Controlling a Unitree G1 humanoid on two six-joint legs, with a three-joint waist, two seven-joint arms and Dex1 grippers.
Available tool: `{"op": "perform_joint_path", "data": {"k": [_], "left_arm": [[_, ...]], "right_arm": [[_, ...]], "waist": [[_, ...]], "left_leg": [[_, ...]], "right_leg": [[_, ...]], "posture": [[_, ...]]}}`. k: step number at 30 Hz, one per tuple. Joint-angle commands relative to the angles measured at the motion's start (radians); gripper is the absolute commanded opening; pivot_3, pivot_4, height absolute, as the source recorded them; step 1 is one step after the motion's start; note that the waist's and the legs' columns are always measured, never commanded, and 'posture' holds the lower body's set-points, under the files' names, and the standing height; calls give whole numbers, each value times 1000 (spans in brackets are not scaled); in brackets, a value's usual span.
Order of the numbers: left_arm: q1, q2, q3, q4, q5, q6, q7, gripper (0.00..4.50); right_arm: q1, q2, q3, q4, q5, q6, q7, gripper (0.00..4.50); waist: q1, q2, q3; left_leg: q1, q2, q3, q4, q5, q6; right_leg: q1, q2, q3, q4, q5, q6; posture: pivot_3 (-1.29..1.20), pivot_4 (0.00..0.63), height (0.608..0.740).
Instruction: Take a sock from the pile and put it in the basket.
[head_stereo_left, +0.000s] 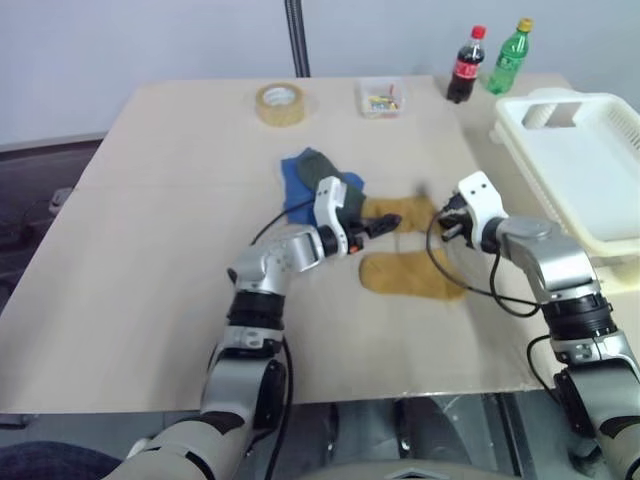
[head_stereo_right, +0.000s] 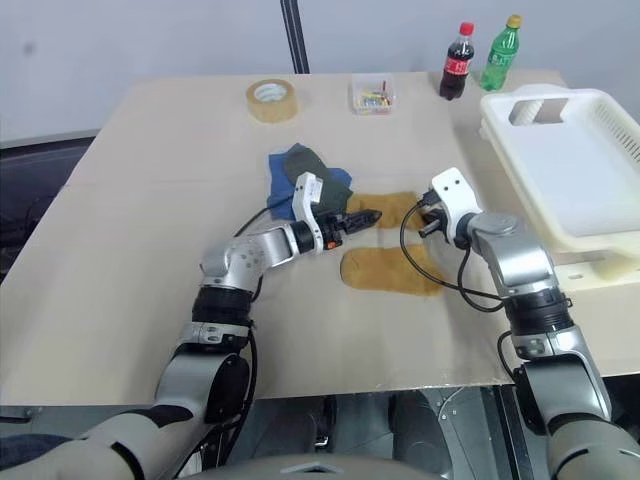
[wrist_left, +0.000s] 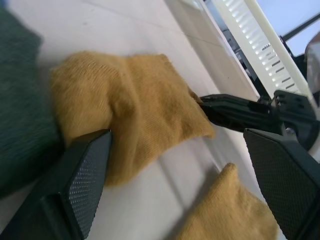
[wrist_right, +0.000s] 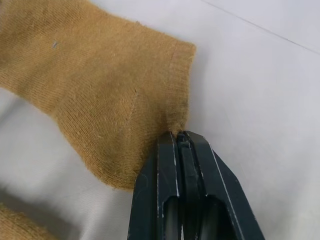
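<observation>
A mustard-yellow sock (head_stereo_left: 400, 211) lies on the tan table between my two grippers, just right of the pile (head_stereo_left: 318, 178) of blue and dark green socks. My right gripper (wrist_right: 179, 137) is shut on the sock's right edge, pinching a corner of the knit. On the sock's other side, my left gripper (wrist_left: 175, 135) is open, one finger at either side of the fabric, and the right gripper's black fingers (wrist_left: 235, 110) point toward it. The white slotted basket (head_stereo_left: 500, 128) stands at the table's right edge, beyond the right arm.
A second mustard-yellow sock (head_stereo_left: 412, 275) lies flat just in front of the held one. At the table's far side are a tape roll (head_stereo_left: 281, 103), a small clear box (head_stereo_left: 381, 97), a cola bottle (head_stereo_left: 465, 65) and a green bottle (head_stereo_left: 508, 57).
</observation>
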Motion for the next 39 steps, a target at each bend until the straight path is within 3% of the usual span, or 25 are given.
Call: {"op": "perform_joint_path", "data": {"k": [1,6,14,20,23,30,39], "left_arm": [[52,38,45,-160,-66,91,29,4500],[112,47,54,-233,-91,140,59,4500],[4,-58,6,90,53,-82,115,4500],[-34,-77,22,181,59,-144,112,4500],[-36,-80,42,184,47,-169,110,3606],[-32,-79,93,172,29,-233,120,103],[-9,-104,113,98,-11,-268,104,32]], "right_arm": [[3,4,-11,-51,-4,5,-16,84],[-1,6,-13,-36,-8,-4,-22,84],[-29,21,-3,-19,-16,-8,-17,84],[-15,19,-8,-31,-18,-3,-20,84],[-8,19,-8,-39,-18,2,-23,0],[2,5,-18,-37,-18,0,-20,0],[7,-17,-25,-39,-16,2,-15,0]], "waist": [[1,0,0],[12,0,0],[32,0,-1],[29,0,-1],[29,0,-1],[28,0,-1],[28,0,-1]], "left_leg": [[0,0,0,0,0,0],[0,-1,0,1,0,0],[1,-2,0,1,0,0],[1,-2,0,2,0,0],[1,-2,0,2,0,0],[0,-2,0,2,0,0],[0,-2,0,2,0,0]], "right_leg": [[0,0,0,0,0,0],[0,-1,0,0,0,0],[1,-1,-1,1,0,0],[1,-1,0,2,0,0],[1,-1,0,3,0,0],[0,-1,0,2,0,0],[0,-1,0,2,0,0]], "posture": [[0,150,738],[0,150,738],[0,150,738],[0,150,738],[0,150,738],[0,150,738],[0,150,738]]}}
